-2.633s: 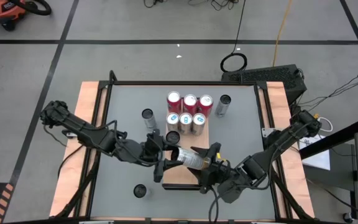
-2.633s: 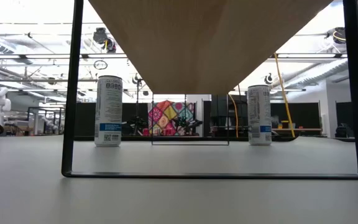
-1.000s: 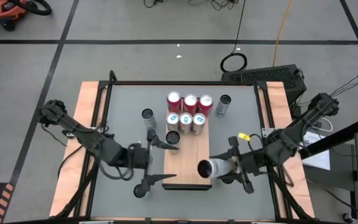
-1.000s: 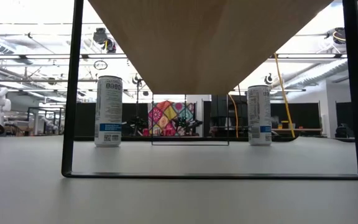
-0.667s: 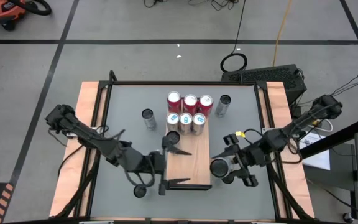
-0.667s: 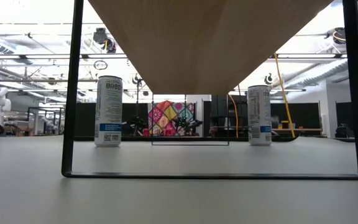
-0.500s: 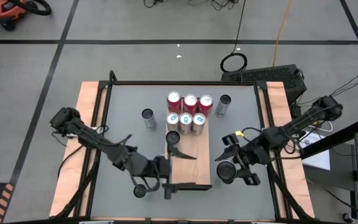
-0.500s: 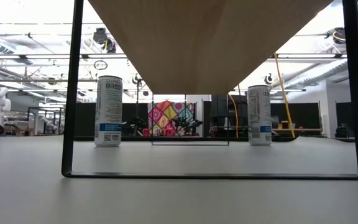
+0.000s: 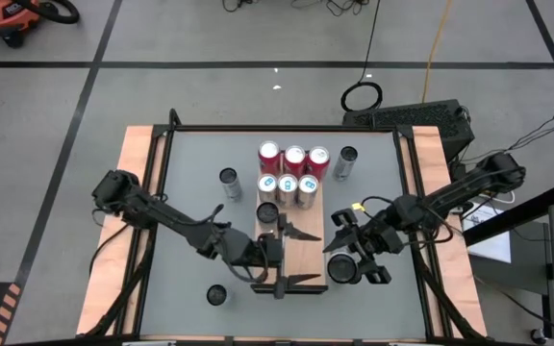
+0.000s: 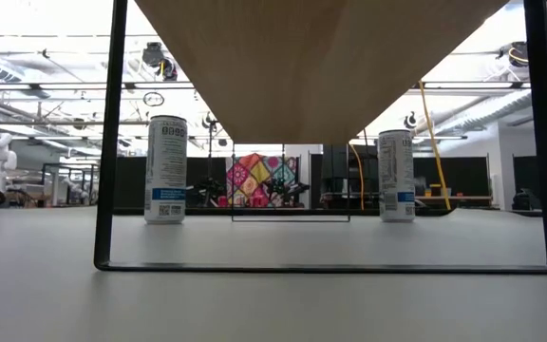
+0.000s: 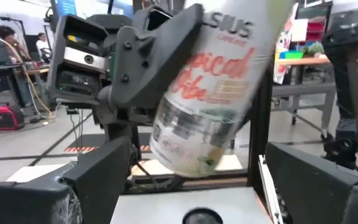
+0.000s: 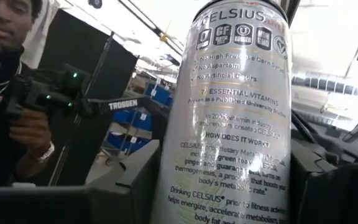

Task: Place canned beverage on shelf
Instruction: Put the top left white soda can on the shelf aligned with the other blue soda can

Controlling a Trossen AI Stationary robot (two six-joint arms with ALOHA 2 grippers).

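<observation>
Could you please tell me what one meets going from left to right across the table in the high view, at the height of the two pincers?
Dark can on the table → left pincer, open over the shelf → can held in the right pincer.

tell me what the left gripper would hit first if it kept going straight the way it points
Most likely the can held in the right gripper. The left gripper, fingers open over the shelf, points toward it, and the left wrist view shows that can dead ahead. How far off it is stays unclear.
</observation>
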